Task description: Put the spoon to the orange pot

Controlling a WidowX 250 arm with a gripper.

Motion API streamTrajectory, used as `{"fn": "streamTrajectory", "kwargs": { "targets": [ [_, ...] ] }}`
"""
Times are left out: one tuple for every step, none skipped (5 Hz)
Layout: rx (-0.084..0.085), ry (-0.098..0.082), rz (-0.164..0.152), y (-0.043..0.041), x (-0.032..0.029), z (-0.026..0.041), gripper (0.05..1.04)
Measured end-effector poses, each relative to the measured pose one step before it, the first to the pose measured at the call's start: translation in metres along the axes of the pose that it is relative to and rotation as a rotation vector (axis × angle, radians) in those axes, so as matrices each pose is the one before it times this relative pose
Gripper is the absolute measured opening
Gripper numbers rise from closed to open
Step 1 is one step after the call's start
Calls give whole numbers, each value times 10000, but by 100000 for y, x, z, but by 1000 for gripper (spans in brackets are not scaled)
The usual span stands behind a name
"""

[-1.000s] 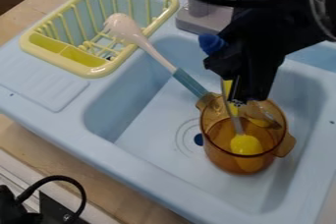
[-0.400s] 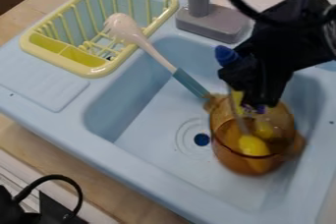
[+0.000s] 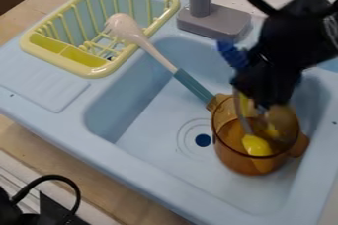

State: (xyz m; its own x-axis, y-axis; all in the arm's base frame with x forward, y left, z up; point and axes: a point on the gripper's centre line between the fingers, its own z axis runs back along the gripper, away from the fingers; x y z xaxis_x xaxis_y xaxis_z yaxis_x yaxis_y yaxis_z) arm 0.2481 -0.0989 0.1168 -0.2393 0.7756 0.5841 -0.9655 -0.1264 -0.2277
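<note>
- Camera view, sink station: the gripper [image 3: 265, 104] hangs over the orange pot [image 3: 252, 164], its lower end at the far side of the mouth. Whether it is open or closed, and whether it grips anything, cannot be told.
- Spoon [image 3: 257, 146]: its yellow bowl is inside the pot, seen low through the opening; the shaft rises at a tilt toward the gripper. A blurred blue piece [image 3: 232, 54] sticks out beside the gripper (possibly the handle's end, though I would not sign for it).
- Change noted: against the earliest frame, gripper, spoon and pot all sit farther right. The dark drain [image 3: 203, 140], partly covered by the pot then, now shows whole. Since the middle frame the pot has barely moved, while the gripper is slightly farther right.
- Unchanged: the teal-handled utensil [image 3: 192, 87] leans from the yellow rack [image 3: 82, 57] down to the pot's near-left grip, touching or just beside it.
- Finding: the spoon went along with the pot and its bowl remains within, so the placement appears all but met. Release, if still due, and a clean withdrawal look to be the outstanding items.
- Hazard: further sideways travel could drag or tip the pot; a straight lift, spoon freed first, seems advisable.
</note>
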Motion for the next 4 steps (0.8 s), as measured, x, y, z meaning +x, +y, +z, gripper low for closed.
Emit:
{"fn": "streamTrajectory", "kwargs": {
  "targets": [
    [-72, 433, 574, -153, 982, 1053, 763],
    [91, -146, 65, 163, 559, 241, 991],
    [-71, 171, 229, 157, 760, 586, 997],
    [101, 1343, 278, 205, 422, 325, 997]
  ]
}}
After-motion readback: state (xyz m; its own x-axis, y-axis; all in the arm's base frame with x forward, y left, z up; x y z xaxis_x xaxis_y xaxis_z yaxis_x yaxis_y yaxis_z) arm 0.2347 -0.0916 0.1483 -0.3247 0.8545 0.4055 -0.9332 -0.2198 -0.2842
